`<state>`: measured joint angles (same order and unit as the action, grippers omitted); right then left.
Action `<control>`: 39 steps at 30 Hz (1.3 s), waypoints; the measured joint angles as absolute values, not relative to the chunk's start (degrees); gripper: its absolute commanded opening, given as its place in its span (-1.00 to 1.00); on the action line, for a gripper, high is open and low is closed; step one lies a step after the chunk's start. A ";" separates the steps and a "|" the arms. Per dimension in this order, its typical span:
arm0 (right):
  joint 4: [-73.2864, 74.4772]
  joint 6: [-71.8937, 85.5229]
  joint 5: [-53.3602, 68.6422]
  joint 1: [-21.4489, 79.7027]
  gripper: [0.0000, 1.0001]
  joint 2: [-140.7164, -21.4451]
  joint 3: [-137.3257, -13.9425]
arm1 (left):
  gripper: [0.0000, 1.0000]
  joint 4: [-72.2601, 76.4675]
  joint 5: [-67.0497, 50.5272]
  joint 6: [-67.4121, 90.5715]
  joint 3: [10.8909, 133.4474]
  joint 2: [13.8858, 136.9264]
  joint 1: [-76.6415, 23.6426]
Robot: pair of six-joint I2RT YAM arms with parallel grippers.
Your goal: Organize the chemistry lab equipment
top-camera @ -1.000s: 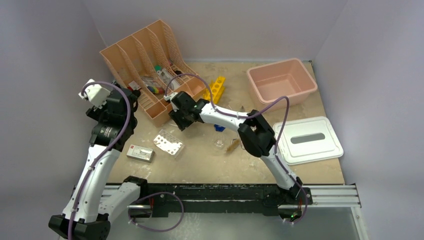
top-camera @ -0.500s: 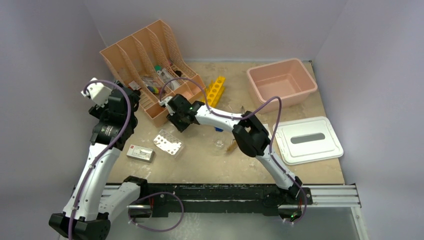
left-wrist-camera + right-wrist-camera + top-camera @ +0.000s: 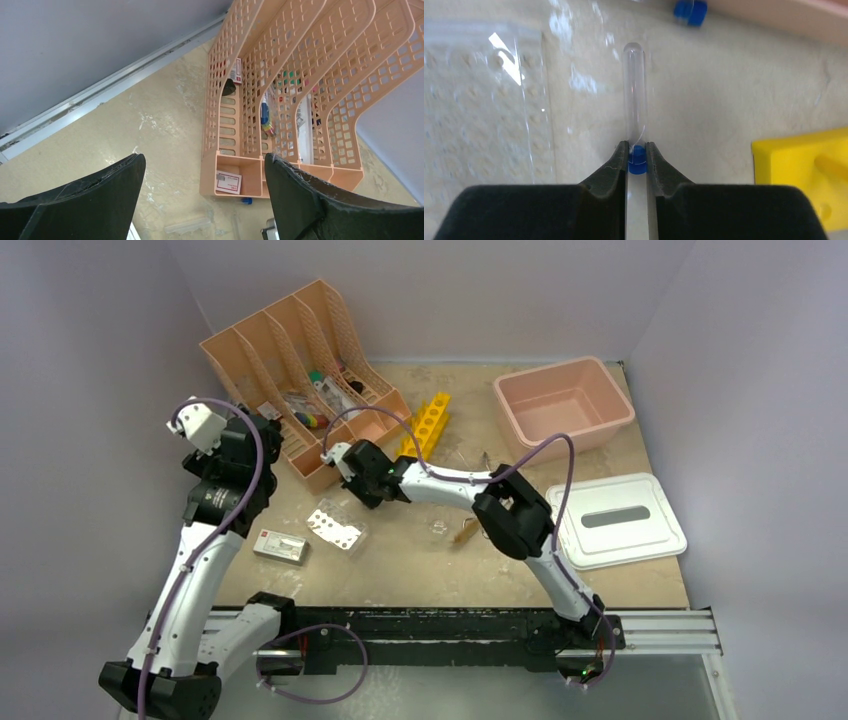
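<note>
Out by the left edge of the worktop [image 3: 400, 565], my left pincer [image 3: 204, 161] hangs high, jaws spread wide with nothing between them. It looks down on the peach organizer [image 3: 235, 75] in the far left corner, and it's out of this one. Toward the near edge, the white packet [image 3: 280, 545] and the silver blister sheet [image 3: 337, 530] lie flat, with neither arm on them.

Now the action: my right pincer [image 3: 637, 150] sits just in front of the organizer's low end, left of centre. It's clamped on the blue-capped clear tube [image 3: 634, 90], with my fingers [image 3: 616, 165] pinching the cap alone. The tube's long axis runs straight out in line with my fingers, rounded end leading. I can't tell whether the glass touches the worktop.

Here's what matters: the yellow rack [image 3: 804, 160] lies off to my right, toward the far edge, its holes facing up. So I reckon the tube must swing right and tip rounded end down before it can drop in. With so slim a hold on the cap, a quick turn could let it slip.
</note>
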<state>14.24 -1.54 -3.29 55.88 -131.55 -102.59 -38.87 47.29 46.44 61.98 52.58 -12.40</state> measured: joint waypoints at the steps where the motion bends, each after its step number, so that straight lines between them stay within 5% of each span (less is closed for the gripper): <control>1: 13.91 -1.52 -3.27 55.88 -0.76 -130.50 -101.01 | 0.77 -38.92 46.72 46.94 61.98 52.82 -12.40; 9: 8.49 -1.06 -4.51 55.79 -0.72 -114.30 -84.12 | 0.77 -33.01 28.23 49.50 56.16 53.71 -12.38; 22: -0.21 1.15 -3.84 54.06 -0.69 -92.07 -75.57 | 0.55 -8.56 -16.82 56.62 45.04 59.44 -12.40; 36: 1.61 0.84 0.71 53.89 -0.67 -88.75 -75.29 | -1.00 -0.10 -25.23 63.61 44.12 58.19 -12.40; 39: 1.72 0.89 0.80 53.89 -0.38 -88.75 -75.29 | -1.00 -0.12 -25.32 64.14 43.99 58.11 -12.40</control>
